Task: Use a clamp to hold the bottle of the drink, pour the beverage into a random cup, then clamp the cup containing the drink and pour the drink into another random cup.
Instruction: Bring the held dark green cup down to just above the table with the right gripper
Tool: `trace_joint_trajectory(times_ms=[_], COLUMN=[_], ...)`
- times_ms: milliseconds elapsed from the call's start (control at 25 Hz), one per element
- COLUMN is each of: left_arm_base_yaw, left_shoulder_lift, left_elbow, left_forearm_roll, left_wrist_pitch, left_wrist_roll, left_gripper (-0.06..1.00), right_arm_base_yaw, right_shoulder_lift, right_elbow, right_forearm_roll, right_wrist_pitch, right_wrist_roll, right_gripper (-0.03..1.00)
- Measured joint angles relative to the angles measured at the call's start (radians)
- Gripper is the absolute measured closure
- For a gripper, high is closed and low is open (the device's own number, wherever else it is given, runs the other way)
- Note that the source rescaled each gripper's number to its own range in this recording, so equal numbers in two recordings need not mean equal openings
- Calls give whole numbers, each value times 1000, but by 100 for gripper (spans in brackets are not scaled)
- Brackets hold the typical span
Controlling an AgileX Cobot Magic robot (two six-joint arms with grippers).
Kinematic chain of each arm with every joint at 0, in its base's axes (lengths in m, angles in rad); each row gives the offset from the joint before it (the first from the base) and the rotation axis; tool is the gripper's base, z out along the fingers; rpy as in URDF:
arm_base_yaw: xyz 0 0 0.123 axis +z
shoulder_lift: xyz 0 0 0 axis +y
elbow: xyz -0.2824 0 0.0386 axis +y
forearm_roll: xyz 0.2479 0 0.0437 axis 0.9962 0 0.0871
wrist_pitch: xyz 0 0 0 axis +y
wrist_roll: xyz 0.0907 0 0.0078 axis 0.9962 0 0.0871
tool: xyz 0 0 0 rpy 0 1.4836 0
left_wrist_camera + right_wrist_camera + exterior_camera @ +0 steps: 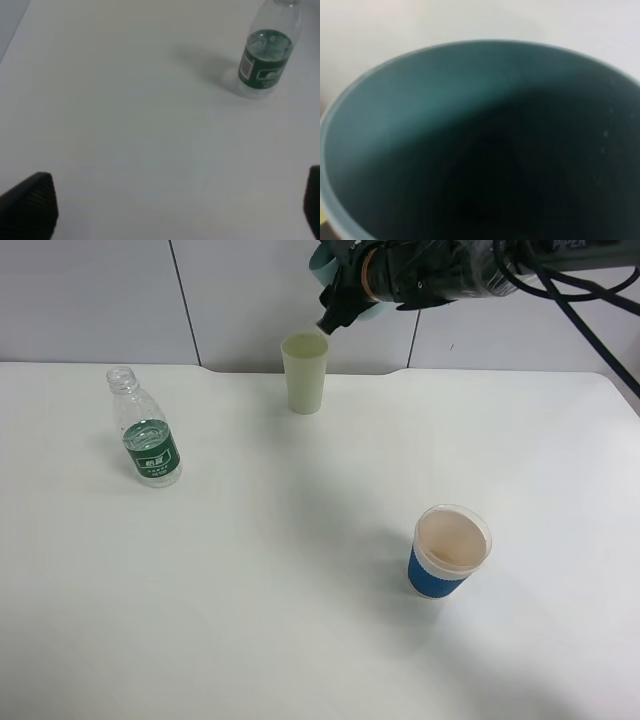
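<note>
Nearest the front edge of the desk (pixel 300 640), toward its right side, stands 1 blue-sleeved paper cup (pixel 450 552), upright and apart from everything else; it plays no part in the task. Farther back, near the left edge, the bottle (pixel 146 428) stands upright and uncapped, released, with little or no liquid visible inside. The left gripper (pixel 175 210) has its jaws spread wide with nothing between them, high over bare desk well short of the bottle. Near the rear edge, about the middle, the pale yellow-green tumbler (pixel 305 372) stands upright. Directly above and just behind its rim, the right gripper (pixel 338 310) is clamped on the teal tumbler (pixel 480 145), which shows only as teal patches around the gripper in the high view; the wrist view looks straight into its dark interior, where a few droplets cling to the wall. No stream is visible. Judgement: pour 1, bottle to teal tumbler, appears complete. Pour 2 is at or near its end; whether liquid remains cannot be told. Remaining: set the teal tumbler down.
</note>
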Motion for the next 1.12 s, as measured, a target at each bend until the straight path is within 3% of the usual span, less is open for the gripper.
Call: trace_joint_trajectory(times_ms=[240,560,880,1000,1120], left_arm_base_yaw=[0,0,0,0,0], left_shoulder_lift=[0,0,0,0,0], left_elbow=[0,0,0,0,0], left_forearm_roll=[1,1,1,1,1], left_wrist_pitch=[0,0,0,0,0], left_wrist_roll=[0,0,0,0,0], left_gripper=[-5,-5,-5,-5,-5], right_arm_base_yaw=[0,17,85,96,112], right_shoulder_lift=[-25,-92,-181,-195,-195], right_elbow=[0,0,0,0,3], right_forearm_roll=[141,398,476,589,742], right_wrist_pitch=[1,3,-46,-77,-76], right_wrist_roll=[88,78,-46,-149,-343], right_gripper=[97,97,97,97,97])
